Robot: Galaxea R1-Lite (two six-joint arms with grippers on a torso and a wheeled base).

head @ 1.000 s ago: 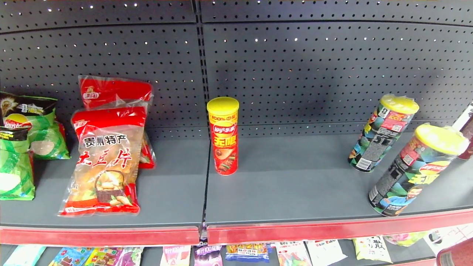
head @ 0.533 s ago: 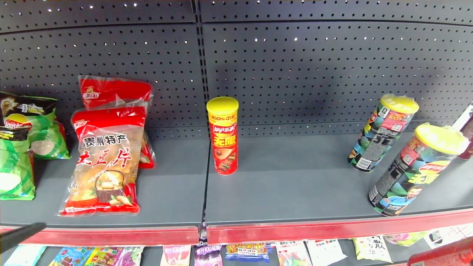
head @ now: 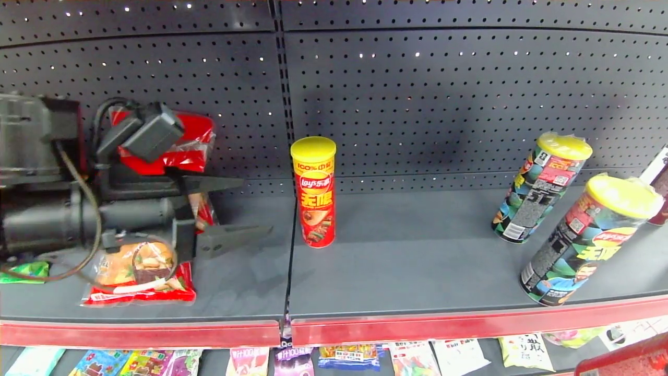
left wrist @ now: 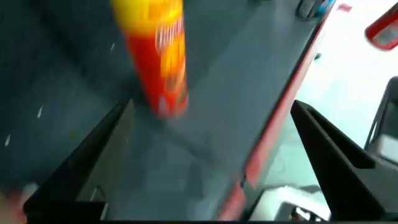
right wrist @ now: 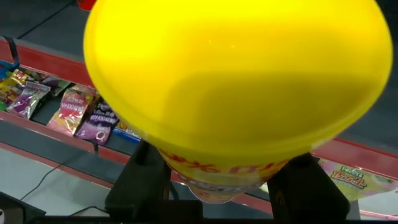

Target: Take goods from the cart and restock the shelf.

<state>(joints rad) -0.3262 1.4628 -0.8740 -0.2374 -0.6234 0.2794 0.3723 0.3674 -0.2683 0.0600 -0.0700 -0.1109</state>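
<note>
The held can (right wrist: pixel 230 81) sits between the two fingers of the right gripper (right wrist: pixel 225 184), which press against its sides. Its yellow lid hides most of its body, so little of the label can be made out. Below it run the shelf's red front edge and a lower row of small packets (right wrist: pixel 74 106).

On the shelf (head: pixel 417 250) a standing can (head: pixel 314 193), red with a yellow lid, is upright near the middle seam. The left gripper (head: pixel 255 205) hangs just beside it with fingers spread wide and nothing between them. The left arm covers most of the red snack bags (head: pixel 141 277) and all but a corner of a green bag (head: pixel 23 271).

Two dark cans (head: pixel 540 188) stand close together to the right. A red shape (head: pixel 631 360) at the corner is cut off; I cannot tell what it is.
</note>
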